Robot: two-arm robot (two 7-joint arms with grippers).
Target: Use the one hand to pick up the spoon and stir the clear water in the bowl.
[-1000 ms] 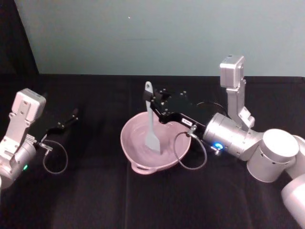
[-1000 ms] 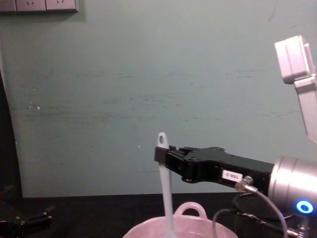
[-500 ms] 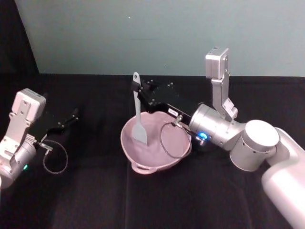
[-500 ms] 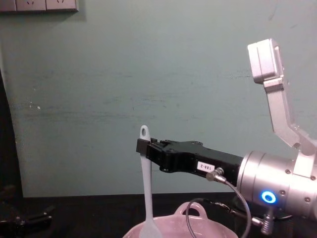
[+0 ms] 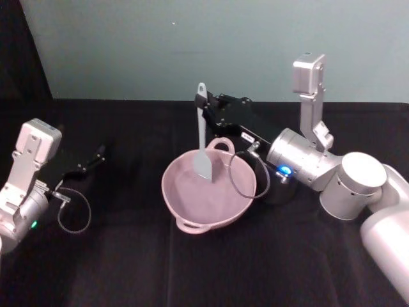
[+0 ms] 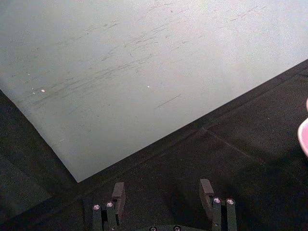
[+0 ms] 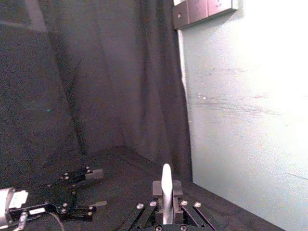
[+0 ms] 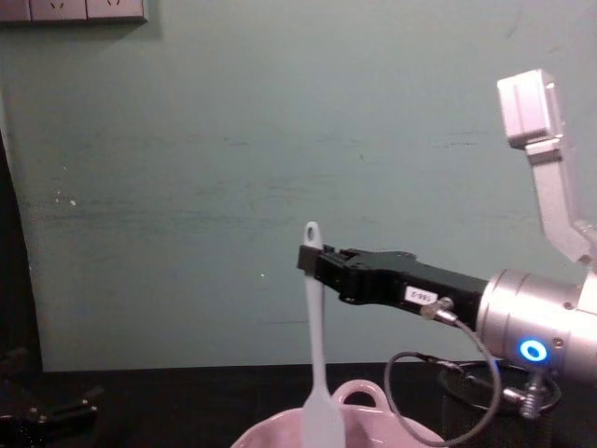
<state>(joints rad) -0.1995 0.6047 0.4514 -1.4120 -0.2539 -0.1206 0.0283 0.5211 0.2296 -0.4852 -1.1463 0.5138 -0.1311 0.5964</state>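
Spoon (image 5: 204,165) held upright by right hand (image 5: 206,114), fingers clamped high on the handle, arm stretched level from the right; blade down over far side of bowl (image 5: 167,192). Left hand (image 6: 162,186) parked low at left, fingers apart.

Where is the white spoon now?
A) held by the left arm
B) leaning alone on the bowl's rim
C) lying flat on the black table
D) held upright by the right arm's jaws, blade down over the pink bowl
D: the right gripper has its jaws shut on the spoon near its handle end, blade hanging down over the bowl; the left gripper sits parked, open.
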